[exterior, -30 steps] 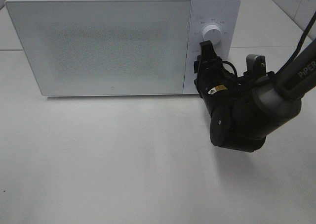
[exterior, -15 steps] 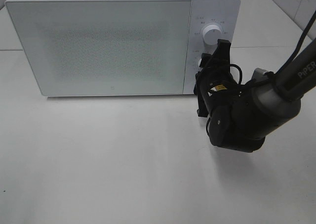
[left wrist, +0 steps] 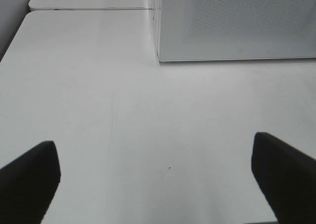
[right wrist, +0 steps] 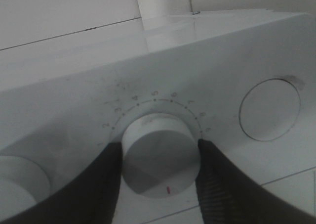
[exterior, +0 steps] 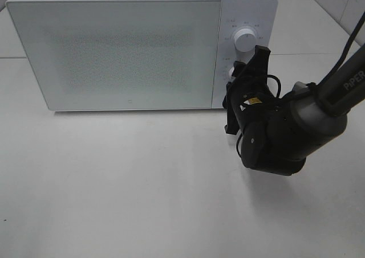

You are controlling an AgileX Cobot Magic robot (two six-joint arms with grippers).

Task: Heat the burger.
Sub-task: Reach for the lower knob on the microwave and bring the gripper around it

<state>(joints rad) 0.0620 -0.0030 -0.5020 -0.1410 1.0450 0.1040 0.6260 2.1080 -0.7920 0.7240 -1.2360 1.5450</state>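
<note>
The right gripper (right wrist: 159,149) has rolled on its wrist since a second ago, turning about the lower dial (right wrist: 155,164) on the microwave (exterior: 114,47). Its jaws stand half closed, one pad pressed to each side of the dial, whose red mark points away from the numbers. The microwave door is shut and its frosted pane hides the inside. The burger shows in no view, so I cannot tell where it is. The left gripper (left wrist: 154,152) hangs over the worktop (left wrist: 148,100) near the microwave's corner, jaws spread wide, holding nothing.
</note>
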